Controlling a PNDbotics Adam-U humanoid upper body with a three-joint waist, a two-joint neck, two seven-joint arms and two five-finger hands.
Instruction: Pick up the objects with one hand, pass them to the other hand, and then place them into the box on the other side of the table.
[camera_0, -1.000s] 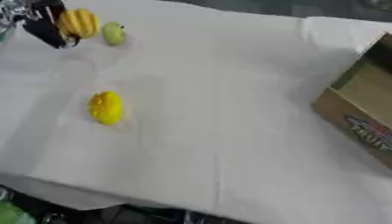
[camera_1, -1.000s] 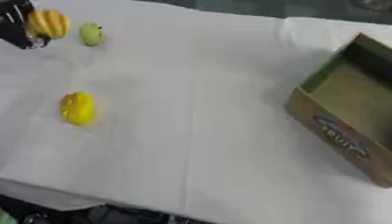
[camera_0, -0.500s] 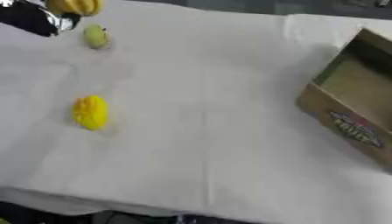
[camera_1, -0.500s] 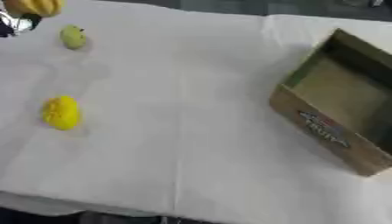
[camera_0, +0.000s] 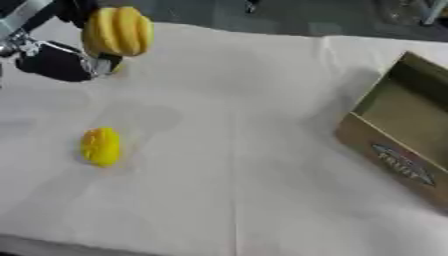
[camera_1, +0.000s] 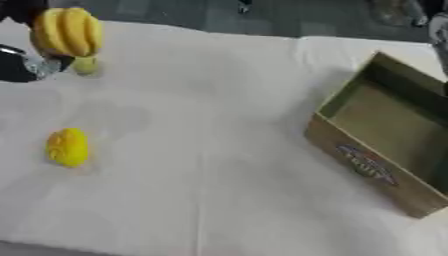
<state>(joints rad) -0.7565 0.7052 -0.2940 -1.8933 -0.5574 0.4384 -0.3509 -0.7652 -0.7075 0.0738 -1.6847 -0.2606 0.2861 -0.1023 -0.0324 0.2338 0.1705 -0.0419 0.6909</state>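
left hand (camera_0: 57, 61): up in the far left corner of the view, black with silver bits, lifted off the desk. It's wrapped around the bunch of bananas, so it's grasping those. The picture is blurry here, so I can't say exactly how the fingers sit.

bananas (camera_0: 118, 31): yellow bunch, held up in the air above the far left part of the desk, not touching the cloth. There's a soft shadow on the cloth below and a bit nearer.

green fruit (camera_1: 85, 65): small, round, yellowish-green, lying on the desk just under and behind the bananas. Only really visible in the right eye view; in the other one the bananas and hand mostly cover it. Can't tell what fruit it is.

yellow fruit (camera_0: 101, 146): bumpy yellow oval thing lying on the cloth on the left side, nearer than the hand and well apart from it. Nothing is touching it.

box (camera_1: 360, 164): open cardboard box on the right side of the desk, turned at an angle, tan outside with some blurry printing on the near wall, greenish inside. Looks like nothing is in it. Well apart from all the fruit.

desk (camera_0: 245, 150): covered in a white cloth with a few creases.

right hand: doesn't show up in either view.
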